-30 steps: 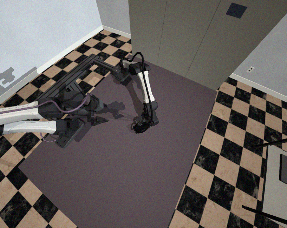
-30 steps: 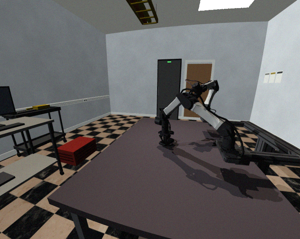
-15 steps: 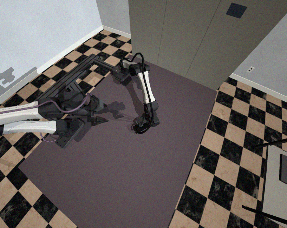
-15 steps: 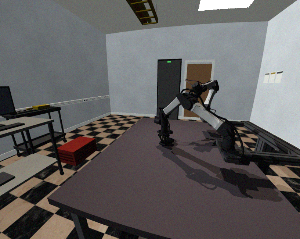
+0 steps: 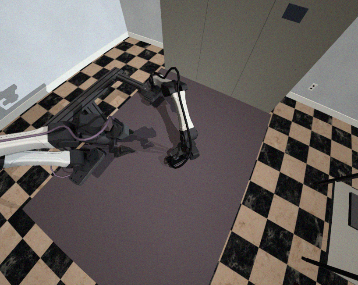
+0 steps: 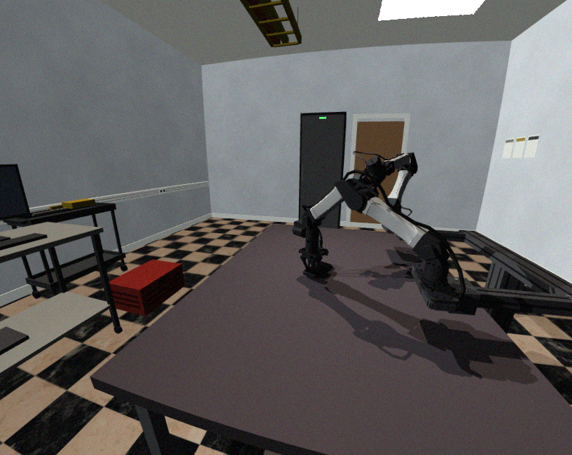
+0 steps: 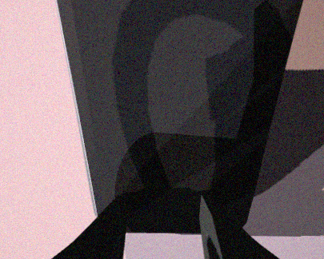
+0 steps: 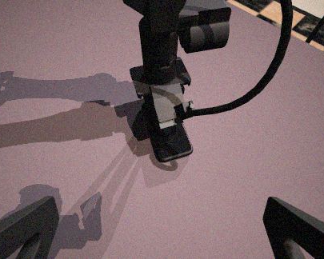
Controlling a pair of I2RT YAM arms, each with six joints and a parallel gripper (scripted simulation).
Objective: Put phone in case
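Showing as one dark, rounded-cornered slab (image 5: 176,160) (image 6: 312,274) (image 7: 181,88) (image 8: 173,145), either phone or case or both together; not telling which from these views. Lying broad face up on or just above the brownish-purple table top (image 5: 160,214) (image 6: 276,352) (image 8: 237,172), looking level. Catching a thin pale line along one long edge, a lighter rim around the near end. Carrying curved shadows across the face, being hidden at the far end.

Counts around the room
Two arms (image 5: 185,110) (image 6: 393,220), two tables (image 5: 160,214) (image 6: 286,342), one monitor (image 6: 1,190), one red box (image 6: 148,283), one black door (image 6: 323,166), one brown board (image 6: 380,146), three wall sheets (image 6: 520,148), one ladder (image 6: 283,32) and one ceiling light (image 6: 428,8).
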